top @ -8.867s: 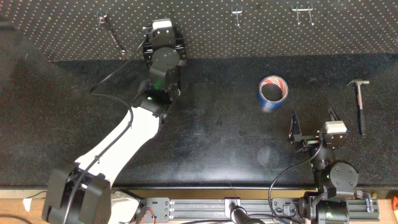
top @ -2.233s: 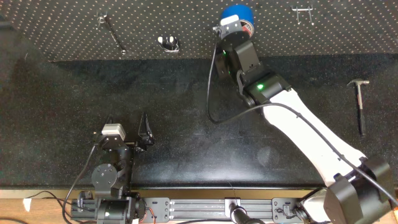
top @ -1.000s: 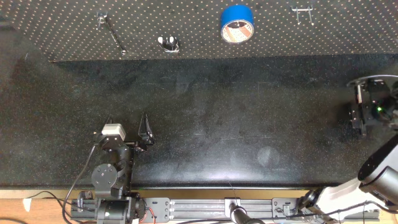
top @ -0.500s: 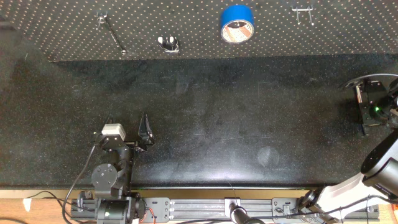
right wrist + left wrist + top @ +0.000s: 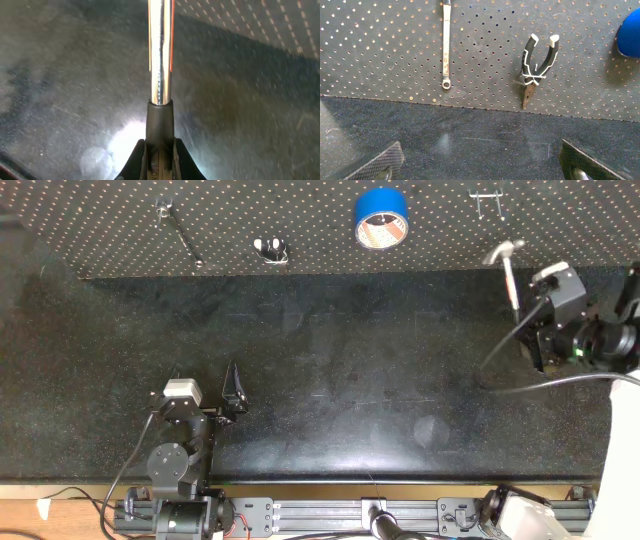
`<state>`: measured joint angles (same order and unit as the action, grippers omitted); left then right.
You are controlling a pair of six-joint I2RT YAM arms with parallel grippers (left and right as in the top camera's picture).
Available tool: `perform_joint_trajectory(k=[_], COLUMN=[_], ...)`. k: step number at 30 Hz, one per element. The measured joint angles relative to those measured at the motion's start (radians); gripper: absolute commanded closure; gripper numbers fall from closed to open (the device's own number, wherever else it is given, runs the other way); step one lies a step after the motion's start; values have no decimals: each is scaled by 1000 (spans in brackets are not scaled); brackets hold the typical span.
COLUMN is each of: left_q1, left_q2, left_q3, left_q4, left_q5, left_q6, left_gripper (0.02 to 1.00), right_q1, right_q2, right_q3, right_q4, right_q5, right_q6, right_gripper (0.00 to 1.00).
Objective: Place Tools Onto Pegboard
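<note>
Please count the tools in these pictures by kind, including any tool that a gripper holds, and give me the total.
Wrench: 1
Pliers: 1
Tape roll: 1
Hammer: 1, held in the right gripper
Total: 4

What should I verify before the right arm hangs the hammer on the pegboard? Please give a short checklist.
1. Hammer held by the right gripper: ok, fingers closed on the handle.
2. Hook free: ok, nothing hangs on it.
3. Hammer head lined up with that hook: not ok, it is short of it.
4. Tape, pliers and wrench hanging, clear of that hook: ok.
5. Left gripper out of the way: ok, open, near its base.
6. Grip firm enough: cannot tell.
</note>
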<state>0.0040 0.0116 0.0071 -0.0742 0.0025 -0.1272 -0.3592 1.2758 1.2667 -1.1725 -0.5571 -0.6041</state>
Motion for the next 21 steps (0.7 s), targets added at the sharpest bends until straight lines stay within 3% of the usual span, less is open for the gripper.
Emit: perform_joint_trajectory(k=[5,10,21], left_q1=[0,0,0], left_q2=[0,0,0], left_q3=[0,0,0], left_q4=[0,0,0], left_q5=[0,0,0], left_q6=[0,0,0], left_gripper=[23,23,23], right_q1=[27,66,103], right_q2=[18,138,241], right_q3=[12,12,12], right_q4=[200,259,396], right_q5=[-31,-32,35], right_q6=[85,111,121], right_gripper=[925,925,923])
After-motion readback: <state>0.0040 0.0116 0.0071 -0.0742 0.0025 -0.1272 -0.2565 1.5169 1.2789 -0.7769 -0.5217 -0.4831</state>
